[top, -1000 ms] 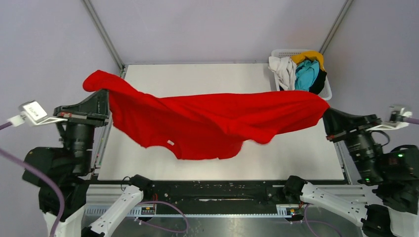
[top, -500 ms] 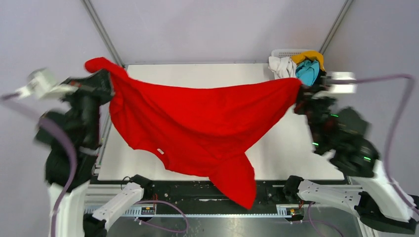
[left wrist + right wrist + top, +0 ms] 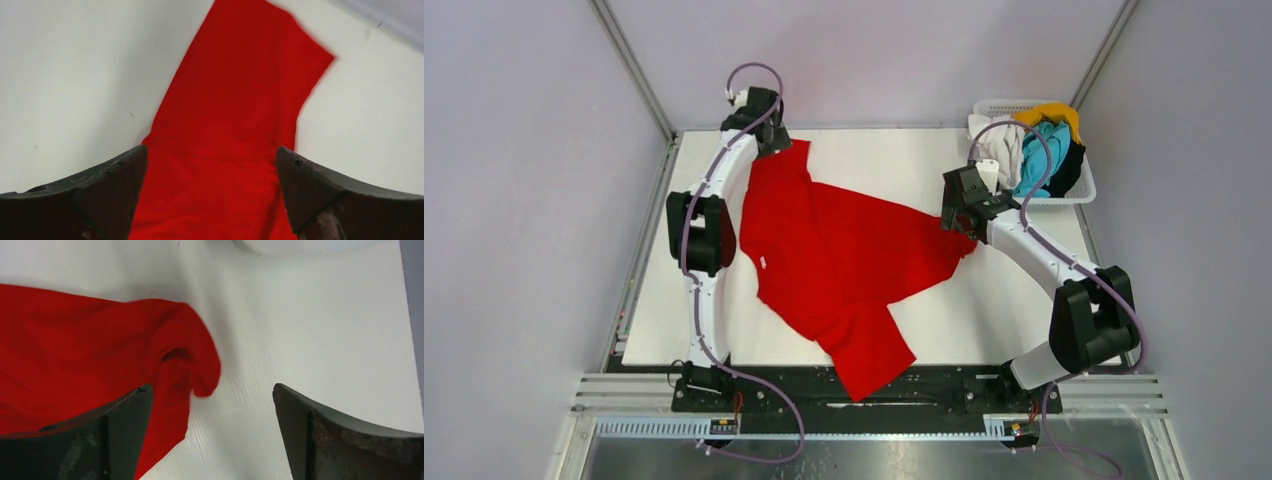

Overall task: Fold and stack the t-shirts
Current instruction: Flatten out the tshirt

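Red t-shirt (image 3: 834,260) lies rumpled on the white surface (image 3: 1024,300).
Both gape wide, holding nothing: left end effector (image 3: 210,150) above the shirt's far end, right end effector (image 3: 212,387) beside its right edge; one part overhangs the near edge.

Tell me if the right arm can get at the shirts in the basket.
Probably yes: the right hand is open and empty, close beside the basket, and its shirts lie uncovered.
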You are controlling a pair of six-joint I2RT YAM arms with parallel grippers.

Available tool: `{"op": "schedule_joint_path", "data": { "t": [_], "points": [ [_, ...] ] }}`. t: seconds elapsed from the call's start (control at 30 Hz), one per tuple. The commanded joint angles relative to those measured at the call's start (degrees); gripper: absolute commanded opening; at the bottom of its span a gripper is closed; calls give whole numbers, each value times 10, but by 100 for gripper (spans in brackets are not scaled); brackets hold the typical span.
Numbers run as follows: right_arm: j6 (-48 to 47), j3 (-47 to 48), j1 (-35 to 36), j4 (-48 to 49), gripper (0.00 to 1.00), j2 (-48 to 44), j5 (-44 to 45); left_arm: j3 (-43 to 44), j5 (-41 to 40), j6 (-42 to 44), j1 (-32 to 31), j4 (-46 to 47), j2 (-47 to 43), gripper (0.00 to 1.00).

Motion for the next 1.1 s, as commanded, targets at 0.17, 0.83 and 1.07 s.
{"op": "schedule_joint_path", "data": {
  "t": [0.17,0.83,1.07],
  "points": [
    [-12,-12,22,108,100,-64,-269,-271,88,-54,-15,41,-255,99],
    [-88,157,301,60,63,257,-280,-840,357,-245,-78,375,-478,99],
    [-74,147,313,61,51,291,-281,-863,323,-256,-78,361,-464,99]
  ]
}}
